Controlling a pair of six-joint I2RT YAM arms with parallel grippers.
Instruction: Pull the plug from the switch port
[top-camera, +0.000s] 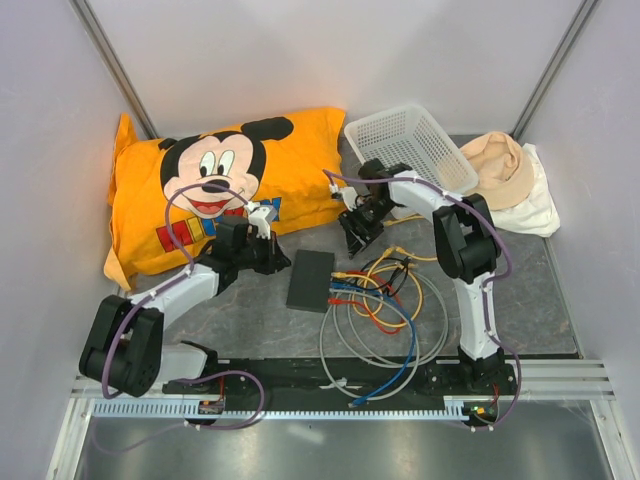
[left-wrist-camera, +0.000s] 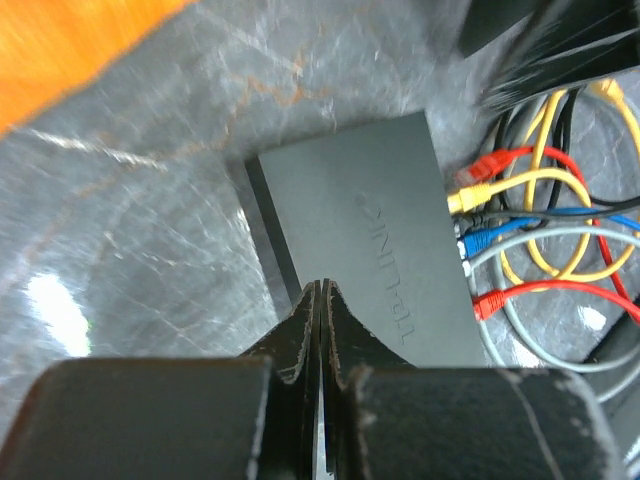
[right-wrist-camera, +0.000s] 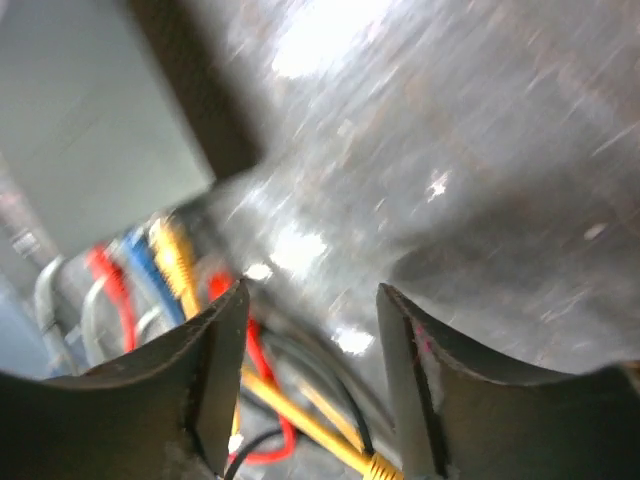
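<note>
Right gripper (right-wrist-camera: 310, 300): fingers spread, nothing between them; it hangs tilted over the cable tangle (right-wrist-camera: 250, 380), just off the socket edge of the switch (left-wrist-camera: 370, 220). Judgement: the jaws are parted to take one plug, though which one cannot be told from the blurred wrist view.

Left gripper (left-wrist-camera: 320, 300): fingers pressed together, holding nothing; the tips sit at the switch's plain side, opposite the sockets. Whether they touch cannot be told. Judgement: a closed tip there serves to brace the box so it does not slide when a plug is pulled.

The switch lies flat near the middle of the table (top-camera: 520, 300), sockets facing the table's right edge; a yellow plug (left-wrist-camera: 462, 200), a blue plug (left-wrist-camera: 478, 238) and a red plug (left-wrist-camera: 487, 305) line that edge, the red one nearest the switch's corner; the cables coil loosely toward the near edge, slack enough not to fight a pull.

Writing: the switch lid is embossed TP-LINK. The orange pillow (top-camera: 220, 190) at the far-left corner shows Mickey Mouse; the coloured letters below the face are partly hidden by the arm, so not readable.

The white basket (top-camera: 410, 140) and a peach cloth (top-camera: 500, 165) sit at the far edge.
</note>
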